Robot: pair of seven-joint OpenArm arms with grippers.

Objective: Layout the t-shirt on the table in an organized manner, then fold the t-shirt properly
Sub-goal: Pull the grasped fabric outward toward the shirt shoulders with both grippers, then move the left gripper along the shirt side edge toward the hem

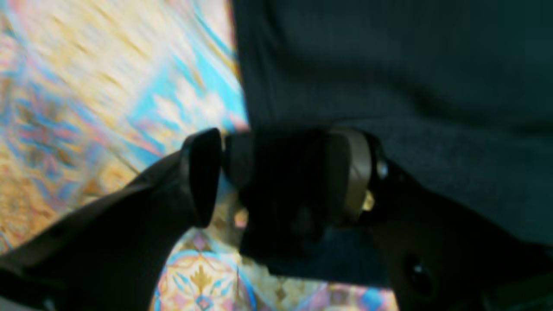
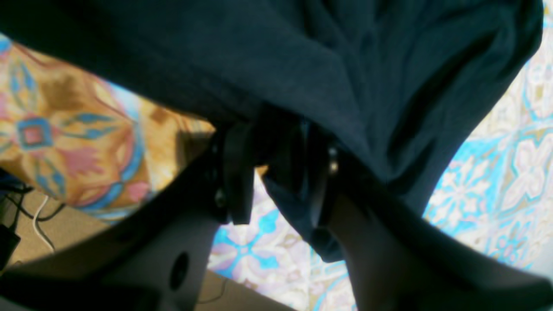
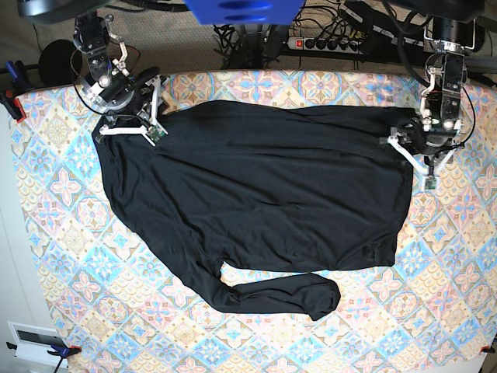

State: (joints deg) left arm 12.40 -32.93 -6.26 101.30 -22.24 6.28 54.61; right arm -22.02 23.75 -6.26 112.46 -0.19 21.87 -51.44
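Observation:
The black t-shirt (image 3: 256, 194) lies spread across the table (image 3: 70, 256), with one long sleeve (image 3: 272, 295) curled along its near edge. My left gripper (image 3: 409, 138), at the right in the base view, is part open over the shirt's far right corner; in the left wrist view the gripper (image 1: 276, 172) is part open over black fabric (image 1: 389, 86). My right gripper (image 3: 132, 116), at the far left in the base view, is part open at the shirt's far left corner; in the right wrist view the gripper (image 2: 276, 172) is part open at a fold of the t-shirt (image 2: 345, 65).
A power strip and cables (image 3: 334, 39) lie beyond the table's far edge. Clamps (image 3: 12, 101) hold the patterned cloth at the left edge. The table edge and floor with cables (image 2: 26, 224) show in the right wrist view.

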